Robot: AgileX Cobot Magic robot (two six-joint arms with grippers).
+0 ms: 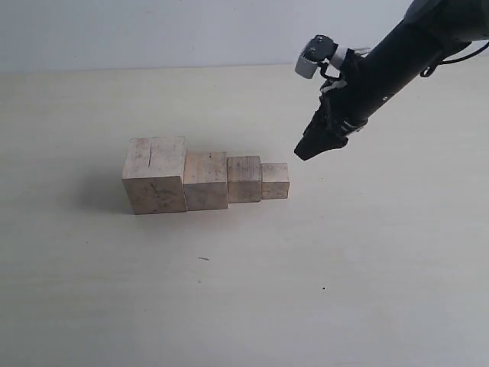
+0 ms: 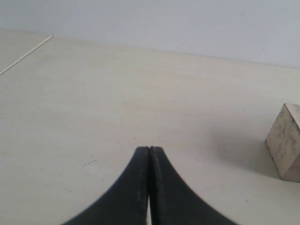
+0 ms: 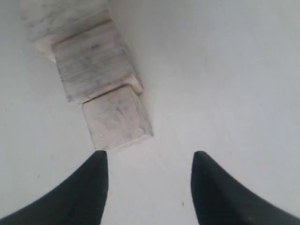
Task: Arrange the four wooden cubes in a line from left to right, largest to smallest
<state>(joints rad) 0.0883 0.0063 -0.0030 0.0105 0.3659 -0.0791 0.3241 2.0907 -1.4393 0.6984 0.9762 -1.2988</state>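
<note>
Four pale wooden cubes stand touching in a row on the table. From left to right they are the largest cube point(image 1: 155, 174) with a dark scratch on top, the second cube point(image 1: 205, 180), the third cube point(image 1: 244, 179) and the smallest cube point(image 1: 275, 180). My right gripper point(image 1: 309, 151) hangs open above and to the right of the smallest cube point(image 3: 117, 117), holding nothing; its fingertips point(image 3: 100, 161) are apart. The left gripper point(image 2: 149, 150) is shut and empty, high over the table, with the largest cube point(image 2: 286, 140) off to its side. The left arm is outside the exterior view.
A pale beige tabletop point(image 1: 244, 290) runs under everything, and a light wall point(image 1: 153, 30) rises behind it. A table edge point(image 2: 26, 56) shows in the left wrist view.
</note>
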